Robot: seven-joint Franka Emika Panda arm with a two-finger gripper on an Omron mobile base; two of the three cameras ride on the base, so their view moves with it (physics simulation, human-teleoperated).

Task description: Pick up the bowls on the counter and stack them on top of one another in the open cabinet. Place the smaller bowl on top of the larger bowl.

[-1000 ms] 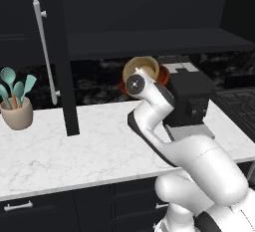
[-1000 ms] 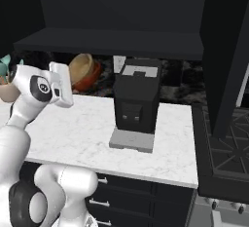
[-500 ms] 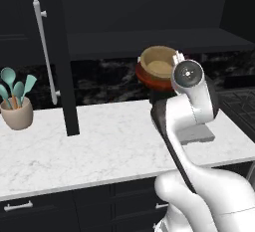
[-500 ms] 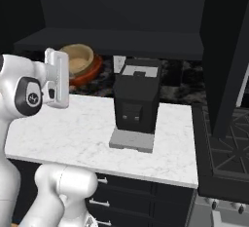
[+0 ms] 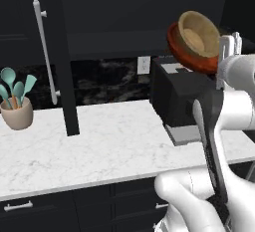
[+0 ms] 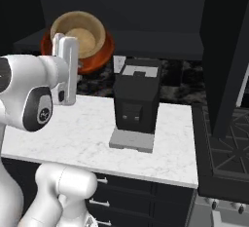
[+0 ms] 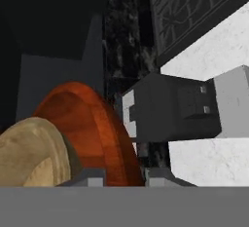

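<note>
Your claw [image 7: 124, 175] has its two fingers closed on the rim of the larger bowl [image 7: 99, 128], with only the rim's thickness between them, and the bowl is up in the air with it, well above the counter [image 5: 99, 141]. The smaller bowl [image 7: 29, 153] sits nested inside the red-brown one, so both ride together just beyond the fingertips (in the hand view the tan bowl lies to the left of the red rim, and both are tipped on edge). From the left base view you see the larger bowl [image 5: 191, 52] and the smaller bowl [image 5: 199, 33] tilted with their open sides facing you, held up beside the wrist at about the height of the cabinet shelf. In the right base view the larger bowl [image 6: 95, 55] and smaller bowl [image 6: 78, 33] sit just behind the claw's white hand, in front of the dark shelf of the open cabinet [image 6: 146, 41]. Below and beyond the claw stands a black coffee machine [image 6: 136, 102] on the counter. Far off to the claw's left, the cabinet door [image 5: 62, 76] hangs open, and past it stands a beige utensil holder [image 5: 17, 114] with teal spatulas.
</note>
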